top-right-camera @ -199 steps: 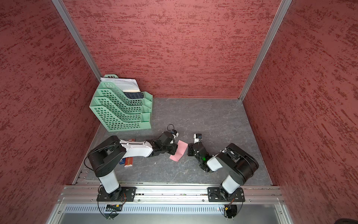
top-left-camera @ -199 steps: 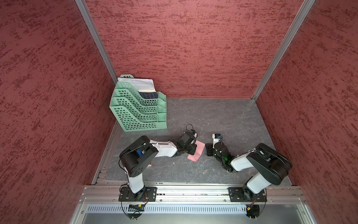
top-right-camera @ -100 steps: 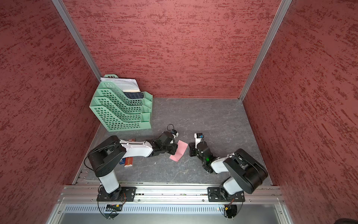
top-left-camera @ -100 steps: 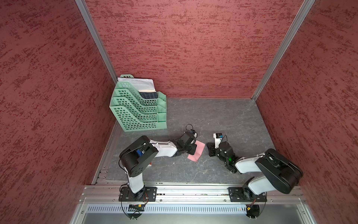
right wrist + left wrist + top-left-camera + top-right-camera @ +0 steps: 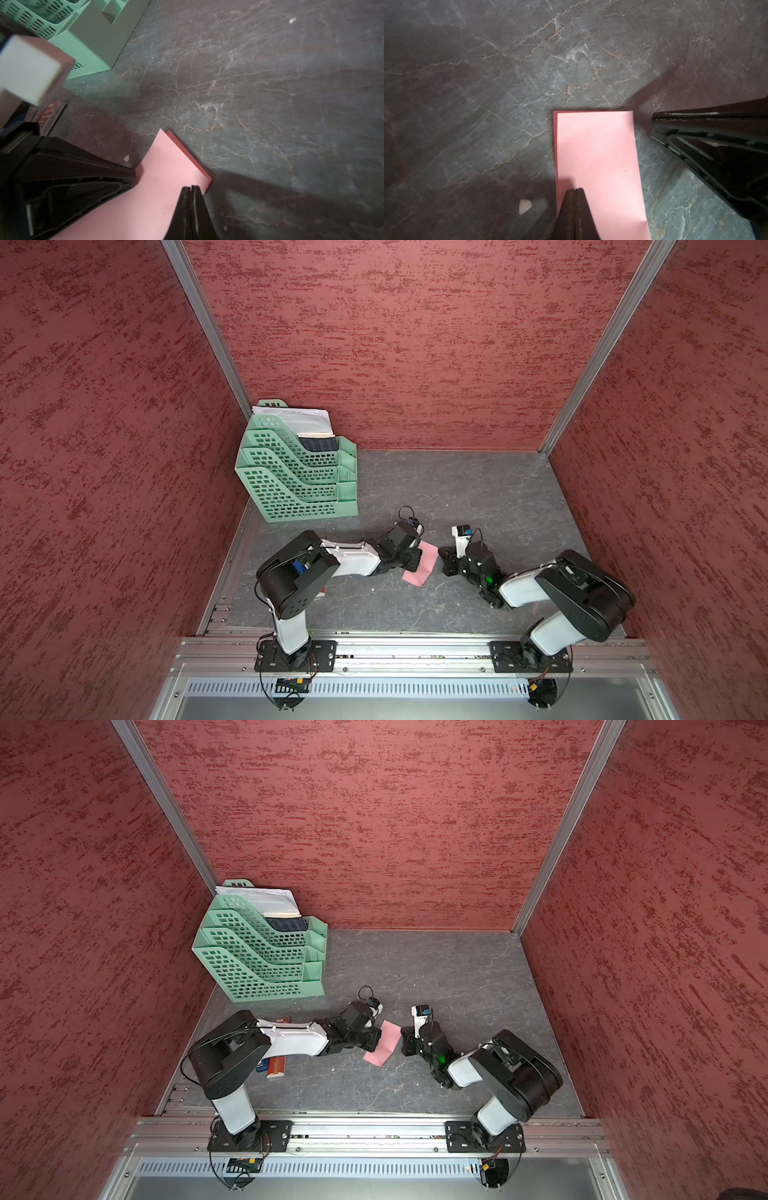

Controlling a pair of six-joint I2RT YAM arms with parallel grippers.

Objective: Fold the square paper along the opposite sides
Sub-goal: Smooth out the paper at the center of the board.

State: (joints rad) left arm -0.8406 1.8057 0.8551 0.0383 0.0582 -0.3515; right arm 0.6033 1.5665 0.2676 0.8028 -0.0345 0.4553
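Finding the square paper (image 5: 420, 563) folded mid-frame on the desk (image 5: 457, 489), I had the left pincer (image 5: 574, 190) and right pincer (image 5: 191, 188) closed, tips at its edges; I judged it light, limp, slippery, best pinched at a free edge.

The left claw (image 5: 575, 190), jaws pressed together, sits over the square paper (image 5: 598, 158), which lies doubled on the grey veined counter (image 5: 488, 83). A darker under-layer shows along one edge. The right claw (image 5: 654, 124) stands just beside the sheet.

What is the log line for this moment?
square paper: folded, on table | left gripper: shut, over paper | right gripper: shut, at paper edge
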